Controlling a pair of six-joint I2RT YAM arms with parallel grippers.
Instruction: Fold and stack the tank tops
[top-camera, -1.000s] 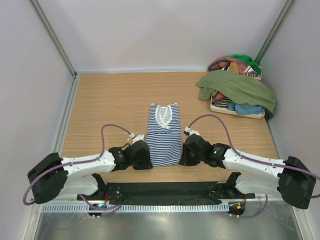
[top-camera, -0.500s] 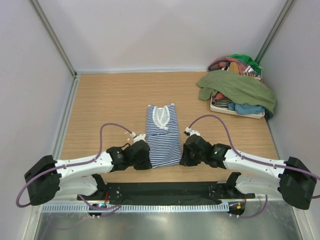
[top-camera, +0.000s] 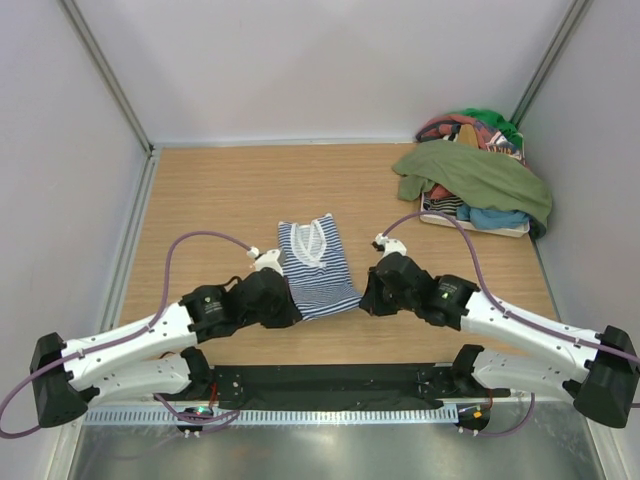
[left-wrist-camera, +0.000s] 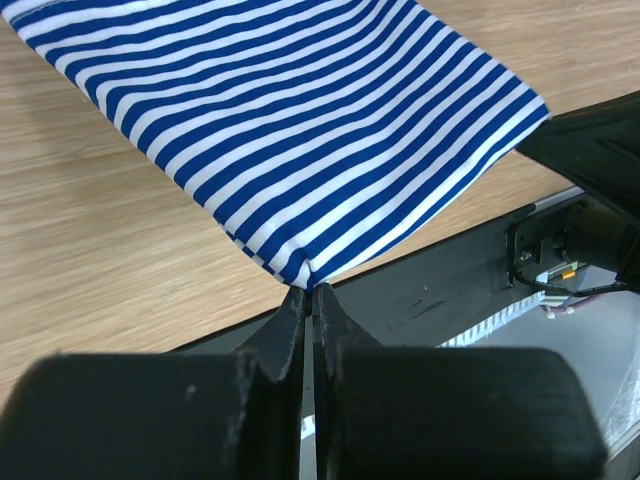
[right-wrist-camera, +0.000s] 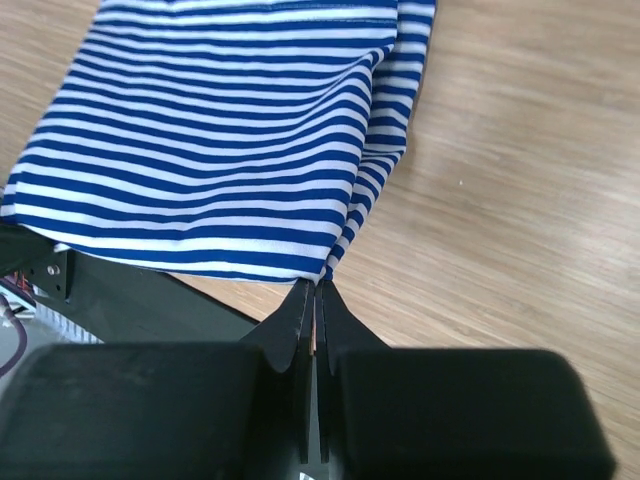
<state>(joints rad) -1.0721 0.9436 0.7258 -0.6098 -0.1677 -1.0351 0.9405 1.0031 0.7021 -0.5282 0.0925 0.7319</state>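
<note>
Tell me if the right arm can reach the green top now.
Probably not yet: the right arm has its jaws shut on a corner of the striped top. Otherwise the green top lies uncovered atop the pile, with bare table between.

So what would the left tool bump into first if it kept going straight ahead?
The striped tank top, whose corner the left tool pinches; past that, probably the right tool, though depth is unclear.

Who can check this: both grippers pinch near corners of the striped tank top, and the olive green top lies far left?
One error: the top external view shows the olive green top at far right, on a clothes pile. The left gripper and right gripper do pinch near corners of the striped tank top.
</note>
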